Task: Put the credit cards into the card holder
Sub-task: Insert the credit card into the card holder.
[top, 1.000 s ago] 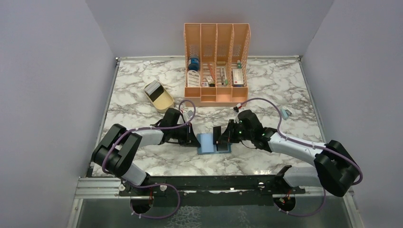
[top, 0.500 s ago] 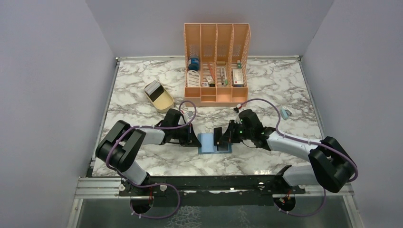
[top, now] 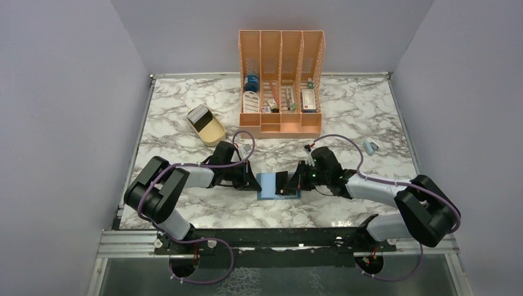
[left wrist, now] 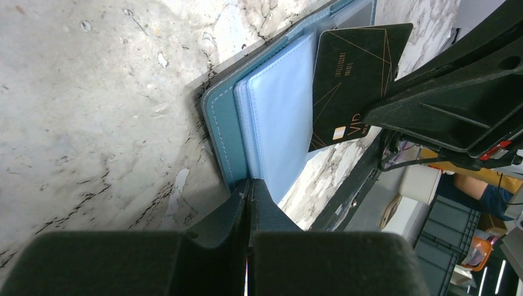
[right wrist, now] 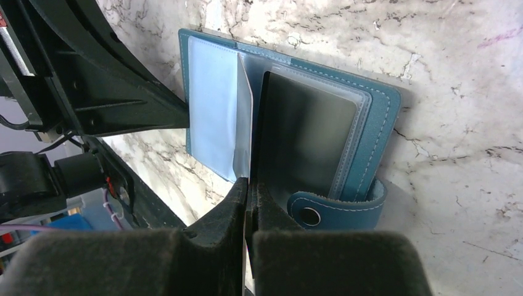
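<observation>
The right gripper (top: 286, 184), pinching 1 dark credit card (left wrist: 351, 80) on edge, has moved slightly lower over the open card holder (top: 269, 186) on the table (top: 185, 139). The left gripper (top: 253, 183), jaws closed, stays against the holder's left edge.

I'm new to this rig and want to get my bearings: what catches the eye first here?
The open teal card holder lies mid-table near the front edge, with the left end effector at its left edge. The right end effector pinches a black card with gold lines over the holder. At the back stands a tall orange organiser.
</observation>
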Controlling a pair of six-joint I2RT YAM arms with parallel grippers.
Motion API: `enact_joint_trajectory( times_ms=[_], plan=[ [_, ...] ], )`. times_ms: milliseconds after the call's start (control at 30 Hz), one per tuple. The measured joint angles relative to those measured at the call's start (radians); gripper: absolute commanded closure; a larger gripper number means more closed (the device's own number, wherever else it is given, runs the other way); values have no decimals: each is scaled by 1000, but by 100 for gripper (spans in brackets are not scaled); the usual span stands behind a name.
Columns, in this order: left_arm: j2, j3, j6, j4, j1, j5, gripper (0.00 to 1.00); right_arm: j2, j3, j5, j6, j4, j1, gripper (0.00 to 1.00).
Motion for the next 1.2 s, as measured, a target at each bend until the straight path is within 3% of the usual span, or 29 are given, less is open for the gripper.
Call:
enact_joint_trajectory(
  times_ms=[1200],
  plan=[
    [0, 18, 29, -39, -2, -9, 99, -13, -15, -13, 66, -44, 0, 99]
  ],
)
